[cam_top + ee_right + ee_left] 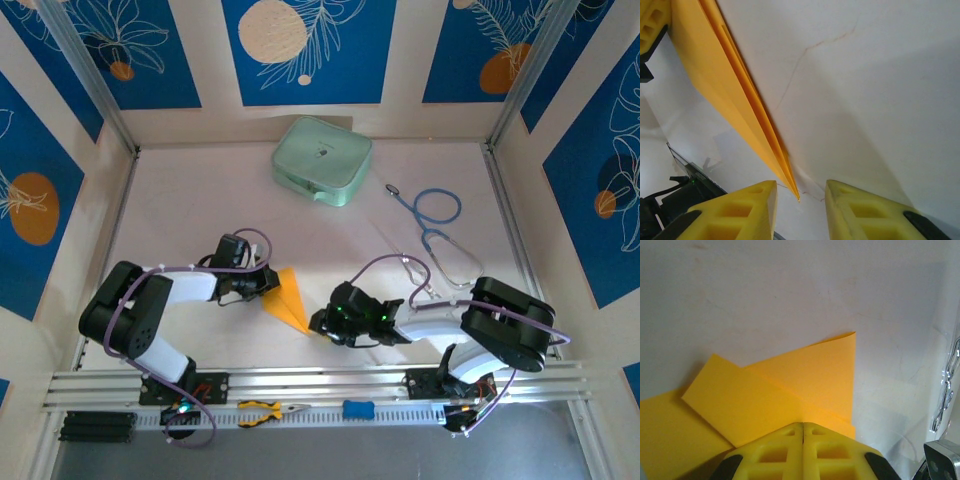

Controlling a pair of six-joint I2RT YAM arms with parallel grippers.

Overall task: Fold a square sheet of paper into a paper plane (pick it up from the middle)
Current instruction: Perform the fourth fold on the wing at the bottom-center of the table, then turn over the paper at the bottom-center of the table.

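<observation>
From above, we see the paper plane [288, 300] already folded to a pointed wedge, so we judge only the last creases remain; the left jaws sit at its wide end, the right jaws at its nose. The left wrist adds closed jaws, apparently pinching its overlapped flaps. The right wrist reveals what the overhead hides: open jaws straddling the nose tip, not touching it.

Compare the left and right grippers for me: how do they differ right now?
The left gripper has its jaws pressed together, while the right gripper stands open. The left is clamped on the wide end of the paper plane. The right only brackets the pointed tip and is not closed on it. Both have yellow fingers and sit at opposite ends of the plane.
</observation>
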